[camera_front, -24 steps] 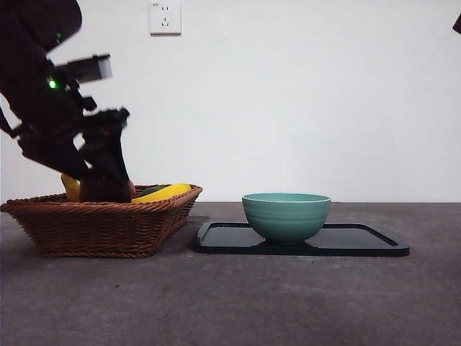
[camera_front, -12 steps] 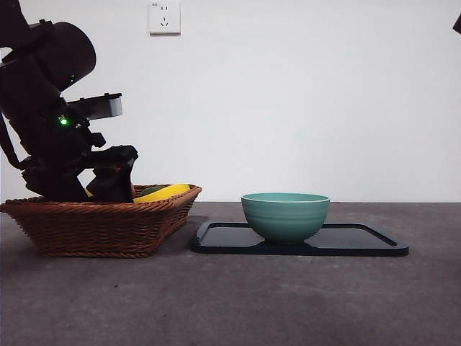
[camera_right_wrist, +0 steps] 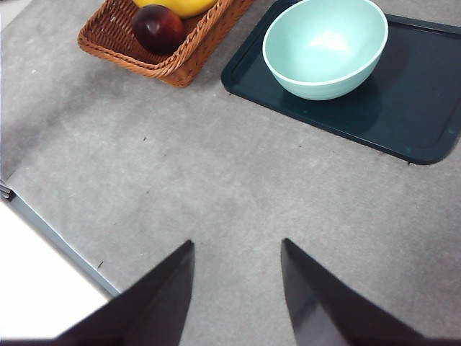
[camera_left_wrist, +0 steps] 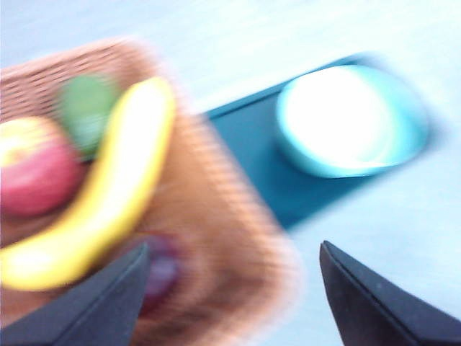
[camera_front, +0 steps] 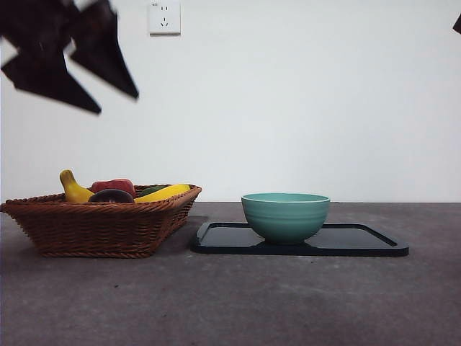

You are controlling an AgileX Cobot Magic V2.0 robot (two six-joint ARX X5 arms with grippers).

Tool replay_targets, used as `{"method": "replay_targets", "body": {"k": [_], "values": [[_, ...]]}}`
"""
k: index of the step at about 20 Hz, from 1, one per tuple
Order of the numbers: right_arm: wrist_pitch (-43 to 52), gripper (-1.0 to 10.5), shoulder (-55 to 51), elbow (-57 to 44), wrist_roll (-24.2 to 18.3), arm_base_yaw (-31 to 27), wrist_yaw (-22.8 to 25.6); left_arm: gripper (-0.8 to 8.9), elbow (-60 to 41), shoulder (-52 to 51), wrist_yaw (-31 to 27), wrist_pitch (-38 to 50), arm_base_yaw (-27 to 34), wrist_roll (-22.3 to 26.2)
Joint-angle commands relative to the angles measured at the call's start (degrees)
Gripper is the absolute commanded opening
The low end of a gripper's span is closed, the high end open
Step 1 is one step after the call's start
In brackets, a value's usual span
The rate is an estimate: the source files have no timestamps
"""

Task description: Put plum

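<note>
The plum (camera_front: 112, 196), dark maroon and glossy, lies in the wicker basket (camera_front: 101, 229) at the table's left, near the corner closest to the tray. The right wrist view shows the plum (camera_right_wrist: 158, 27) clearly; in the blurred left wrist view the plum (camera_left_wrist: 162, 270) sits below the banana. My left gripper (camera_front: 115, 104) hangs open high above the basket, nothing between its fingers; from its own camera the left gripper (camera_left_wrist: 234, 245) looks down on the basket's corner (camera_left_wrist: 238, 238). My right gripper (camera_right_wrist: 238, 244) stands open over bare table, well away from the fruit.
The basket also holds a yellow banana (camera_front: 166, 192), a red apple-like fruit (camera_front: 113, 185) and a green fruit (camera_left_wrist: 86, 108). A teal bowl (camera_front: 286, 215) stands on a dark tray (camera_front: 360, 244) right of the basket. A black tip (camera_front: 457, 23) shows at the top right corner.
My left gripper went down into the basket with the plum, let it go and has risen up and away, open and blurred by motion. The plum now rests in the basket.
</note>
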Motion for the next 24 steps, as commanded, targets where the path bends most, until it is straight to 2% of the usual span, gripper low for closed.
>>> {"method": "replay_targets", "body": {"k": [1, 7, 11, 20, 24], "values": [[0.59, 1.9, 0.22, 0.26, -0.46, 0.31, 0.04, 3.74, 1.07, -5.51, 3.69, -3.72, -0.66, -1.66], [0.57, 1.9, 0.22, 0.26, -0.42, 0.28, 0.02, 3.74, 1.07, -18.38, 10.88, -19.21, -0.94, -1.62], [0.57, 1.9, 0.22, 0.26, -0.42, 0.28, 0.02, 3.74, 1.07, -21.46, 12.46, -26.6, -0.94, -1.07], [0.55, 1.9, 0.24, 0.26, -0.09, 0.28, 0.02, 3.74, 1.07, -21.49, 12.46, -26.49, -0.94, -1.07], [1.75, 1.9, 1.05, 0.26, 4.57, 0.28, 0.09, 3.74, 1.07, -21.49, 12.46, -26.49, -0.94, -1.07]]}}
